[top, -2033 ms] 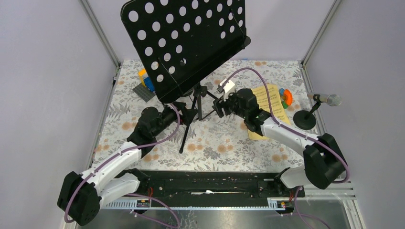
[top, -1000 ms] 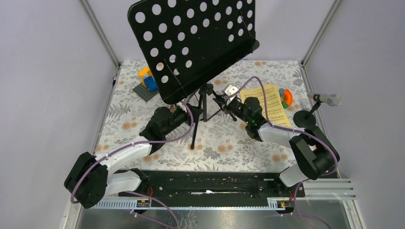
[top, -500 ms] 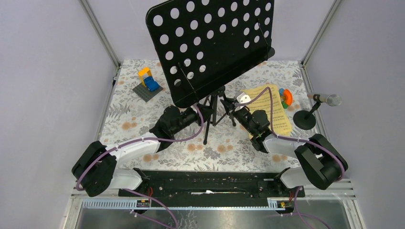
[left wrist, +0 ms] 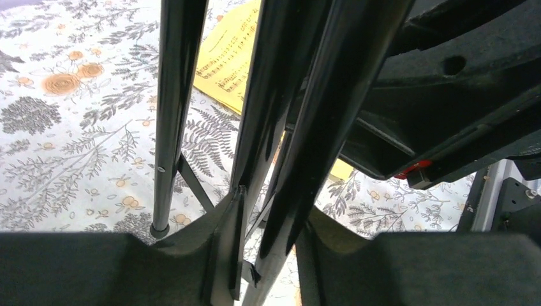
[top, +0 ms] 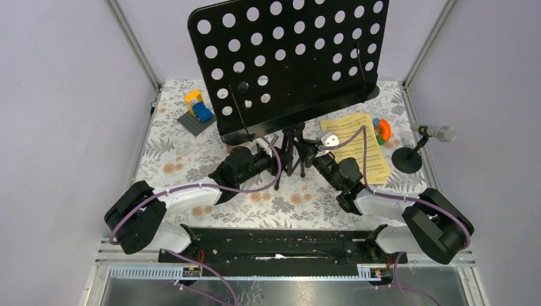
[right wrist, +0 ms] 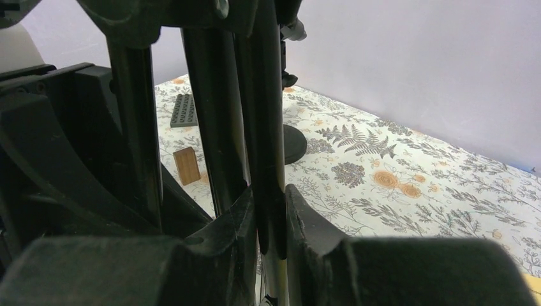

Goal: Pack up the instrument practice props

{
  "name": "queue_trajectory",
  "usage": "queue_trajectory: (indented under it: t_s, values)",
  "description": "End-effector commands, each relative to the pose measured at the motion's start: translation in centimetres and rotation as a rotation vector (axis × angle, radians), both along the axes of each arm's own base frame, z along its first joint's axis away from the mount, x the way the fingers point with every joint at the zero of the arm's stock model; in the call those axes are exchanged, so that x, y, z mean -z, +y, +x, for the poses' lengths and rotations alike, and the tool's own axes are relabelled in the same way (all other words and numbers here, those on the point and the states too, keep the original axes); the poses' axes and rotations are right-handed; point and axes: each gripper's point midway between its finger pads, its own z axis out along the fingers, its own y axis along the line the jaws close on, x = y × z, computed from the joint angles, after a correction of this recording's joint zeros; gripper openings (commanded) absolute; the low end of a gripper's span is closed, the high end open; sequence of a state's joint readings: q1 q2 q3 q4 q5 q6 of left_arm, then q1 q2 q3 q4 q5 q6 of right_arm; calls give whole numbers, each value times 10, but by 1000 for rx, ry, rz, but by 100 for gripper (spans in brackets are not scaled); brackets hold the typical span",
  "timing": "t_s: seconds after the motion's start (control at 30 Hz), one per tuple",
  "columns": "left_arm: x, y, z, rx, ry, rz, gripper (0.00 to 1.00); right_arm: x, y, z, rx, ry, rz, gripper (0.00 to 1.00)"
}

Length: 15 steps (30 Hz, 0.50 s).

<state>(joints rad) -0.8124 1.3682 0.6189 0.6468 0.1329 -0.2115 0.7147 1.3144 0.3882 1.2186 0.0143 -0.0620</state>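
Note:
The black perforated music rack [top: 293, 57] stands upright at the back centre, with its tripod legs [top: 293, 150] drawn close together below it. My left gripper [top: 275, 164] is still closing around a leg from the left, with some gap left between its fingers in the left wrist view [left wrist: 271, 255]. My right gripper [top: 311, 156] is shut on one leg from the right, pinched tight in the right wrist view [right wrist: 271, 217]. Yellow sheet-music pages [top: 367, 143] lie flat at the right. A silver microphone [top: 439, 132] rests on a disc-based post [top: 407, 159]. The black microphone is not visible.
A yellow-and-blue toy block build [top: 196, 111] sits at the back left. A small orange-green-blue toy [top: 382, 131] lies by the pages. The right wrist view shows a second black disc base [right wrist: 293, 143] and a small wooden block [right wrist: 186, 164]. Enclosure walls and posts bound the table.
The rack has shifted to the right and turned squarer to the camera. My left gripper has moved with it towards the table's centre, and the tripod legs have closed together.

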Motion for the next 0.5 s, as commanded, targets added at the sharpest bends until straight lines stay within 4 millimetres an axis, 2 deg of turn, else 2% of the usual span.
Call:
queue_trajectory:
  t_s: [0.0,0.2,0.3,0.47]
  values:
    - [12,1,-2,-16,16,12,31,-32,11,-25,-93,-20,155,1]
    - [22,4,-7,-18,27,25,15,-23,0,-23,-37,2,134,5]
    - [25,4,-7,-23,30,33,4,-17,-3,-25,-34,15,107,17]
    - [30,5,-7,-23,36,41,0,-6,-14,-34,-25,31,26,40]
